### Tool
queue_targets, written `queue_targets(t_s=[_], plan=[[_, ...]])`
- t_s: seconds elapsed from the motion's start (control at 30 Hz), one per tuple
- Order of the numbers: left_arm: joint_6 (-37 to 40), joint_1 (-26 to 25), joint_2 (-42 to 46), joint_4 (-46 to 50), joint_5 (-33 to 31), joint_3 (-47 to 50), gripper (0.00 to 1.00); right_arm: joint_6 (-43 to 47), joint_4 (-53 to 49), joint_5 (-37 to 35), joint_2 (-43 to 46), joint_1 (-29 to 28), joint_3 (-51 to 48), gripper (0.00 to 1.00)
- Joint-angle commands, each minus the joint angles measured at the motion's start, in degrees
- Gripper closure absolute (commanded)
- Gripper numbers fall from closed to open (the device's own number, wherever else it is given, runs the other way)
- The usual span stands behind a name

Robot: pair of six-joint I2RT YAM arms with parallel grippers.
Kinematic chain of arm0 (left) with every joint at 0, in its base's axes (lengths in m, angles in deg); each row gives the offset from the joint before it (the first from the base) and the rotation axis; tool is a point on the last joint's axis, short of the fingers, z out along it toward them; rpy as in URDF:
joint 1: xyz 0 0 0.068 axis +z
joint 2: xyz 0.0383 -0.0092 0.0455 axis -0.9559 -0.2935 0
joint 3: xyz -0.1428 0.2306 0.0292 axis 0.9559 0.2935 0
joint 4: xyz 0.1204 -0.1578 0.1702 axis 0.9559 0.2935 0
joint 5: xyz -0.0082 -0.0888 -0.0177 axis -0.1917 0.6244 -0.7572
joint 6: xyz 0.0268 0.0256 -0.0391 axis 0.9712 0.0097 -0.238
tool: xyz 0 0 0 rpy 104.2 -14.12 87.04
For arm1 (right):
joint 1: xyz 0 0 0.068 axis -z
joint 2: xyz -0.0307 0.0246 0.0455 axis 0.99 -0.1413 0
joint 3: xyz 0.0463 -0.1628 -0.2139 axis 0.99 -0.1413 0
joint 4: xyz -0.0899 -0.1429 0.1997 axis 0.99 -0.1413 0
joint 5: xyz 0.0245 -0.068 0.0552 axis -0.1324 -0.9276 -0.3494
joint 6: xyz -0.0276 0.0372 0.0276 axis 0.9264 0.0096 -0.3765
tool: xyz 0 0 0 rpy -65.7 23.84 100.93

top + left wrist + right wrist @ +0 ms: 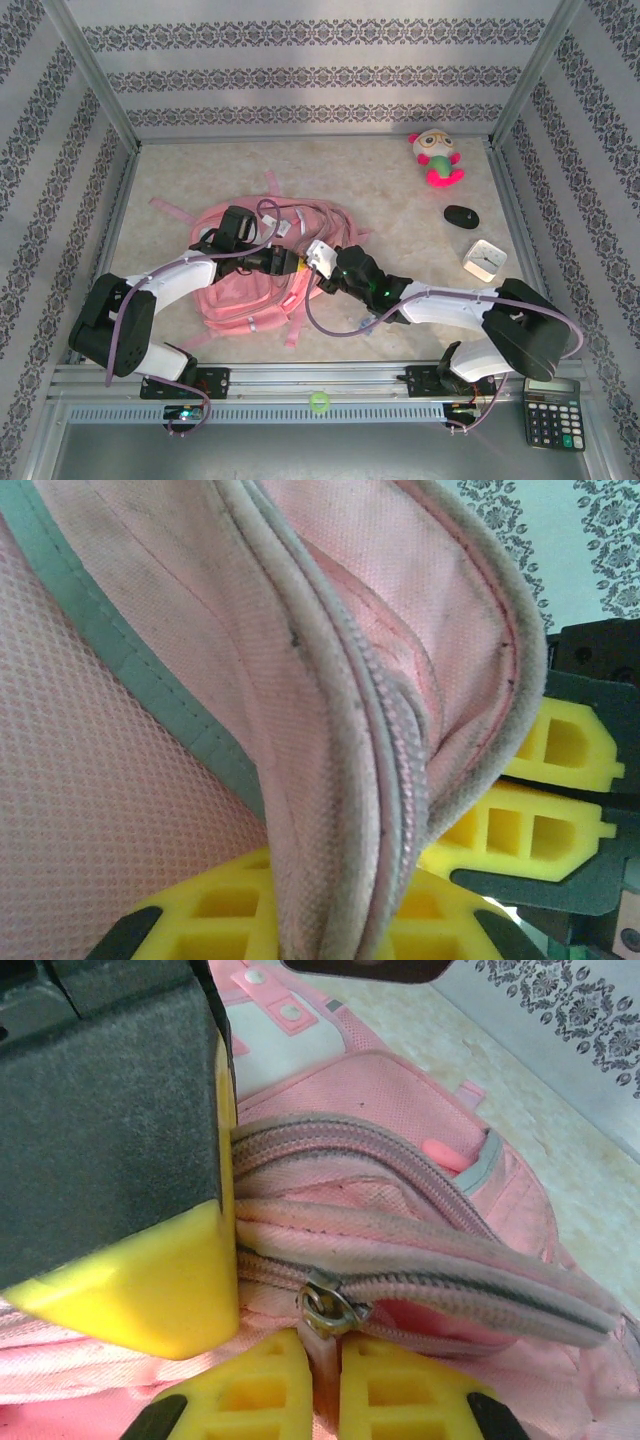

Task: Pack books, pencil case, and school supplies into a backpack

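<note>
From above, the backpack [245,300] lies centre-left with both arms meeting over it. The right wrist view shows the right gripper [325,1390] clenched on a zipper pull [322,1312]. The left wrist view shows the left gripper [325,920] pinching its pink fabric.

white-and-black arms [175,278], purple cables [322,328], yellow honeycomb fingers [250,1390]

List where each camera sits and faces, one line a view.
Top external: above and behind the bases, looking down on the table; left arm and right arm reach the backpack.
Left wrist: on the left arm, close on backpack fabric pinched in the left hand.
Right wrist: on the right arm, looking along the right hand, shut on the zipper pull.
Shared: every view has the backpack.
</note>
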Motion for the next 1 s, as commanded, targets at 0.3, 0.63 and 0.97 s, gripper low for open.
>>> queue_targets(t_s=[0.3,0.63,0.97], plan=[[9.46,-0.89,0.65,17.41,-4.76,-3.44,1.00,-9.55,-12.28,9.91,5.70,4.40,3.22,0.98],[17.72,-0.91,0.59,19.59,-9.22,-4.46,1.00,-27.22,-21.70,33.65,2.36,7.11,8.25,0.98],[15.13,-2.24,1.27,16.15,-5.61,-2.91,1.00,-36.73,-21.66,20.99,-2.28,5.11,11.55,0.77]])
